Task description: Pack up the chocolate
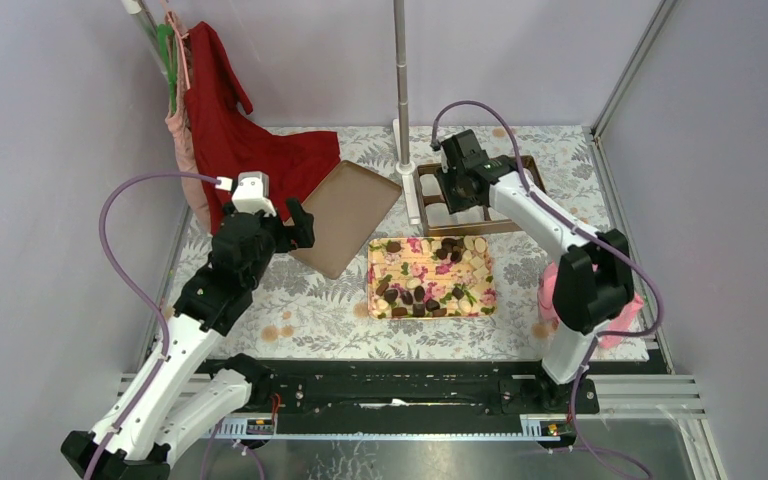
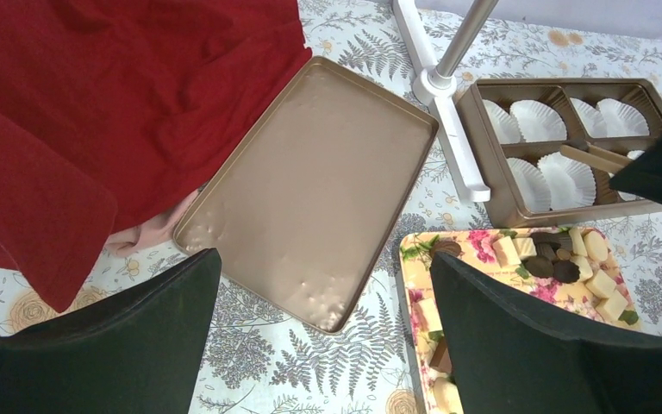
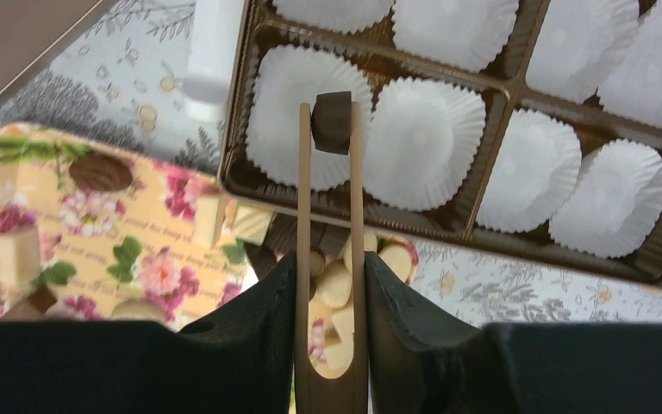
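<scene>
My right gripper is shut on brown tongs. The tongs pinch one dark squarish chocolate above a white paper cup in the brown box. In the top view the right gripper hovers over the box. More dark chocolates lie with pale pieces on the floral tray, in front of the box. My left gripper is open and empty, above the table at the left edge of the tin lid.
A red cloth hangs and lies at the back left, beside the tin lid. A metal pole on a white base stands left of the box. A pink object sits right of the tray.
</scene>
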You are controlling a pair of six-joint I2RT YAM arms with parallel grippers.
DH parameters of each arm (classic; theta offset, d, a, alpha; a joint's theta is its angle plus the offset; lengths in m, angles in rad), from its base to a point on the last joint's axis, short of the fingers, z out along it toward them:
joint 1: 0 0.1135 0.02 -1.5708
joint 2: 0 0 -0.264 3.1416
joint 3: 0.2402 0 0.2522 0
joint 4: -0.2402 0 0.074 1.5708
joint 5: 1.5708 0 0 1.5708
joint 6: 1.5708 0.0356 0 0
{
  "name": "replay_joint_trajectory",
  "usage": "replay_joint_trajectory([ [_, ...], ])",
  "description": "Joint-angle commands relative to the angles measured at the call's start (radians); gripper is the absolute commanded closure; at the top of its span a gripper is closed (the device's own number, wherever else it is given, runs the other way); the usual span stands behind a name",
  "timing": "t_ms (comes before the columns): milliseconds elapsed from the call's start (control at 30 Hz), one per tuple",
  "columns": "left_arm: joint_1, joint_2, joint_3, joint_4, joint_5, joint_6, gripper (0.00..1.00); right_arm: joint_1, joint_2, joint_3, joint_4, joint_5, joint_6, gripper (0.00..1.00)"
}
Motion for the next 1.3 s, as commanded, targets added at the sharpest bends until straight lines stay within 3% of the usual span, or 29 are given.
replay_joint_trajectory([
  [0,0.022,0.000,-0.011,0.013,0.039,0.023,0.01,-0.027,0.083,0.098,0.085,-0.004,-0.040,0.89],
  [633,0.078,0.067,-0.022,0.013,0.062,0.020,0.01,-0.063,0.423,0.356,0.169,-0.028,-0.092,0.89],
  [1267,0.099,0.086,-0.017,0.013,0.102,0.015,0.01,-0.065,0.472,0.380,0.155,-0.059,-0.091,0.74],
])
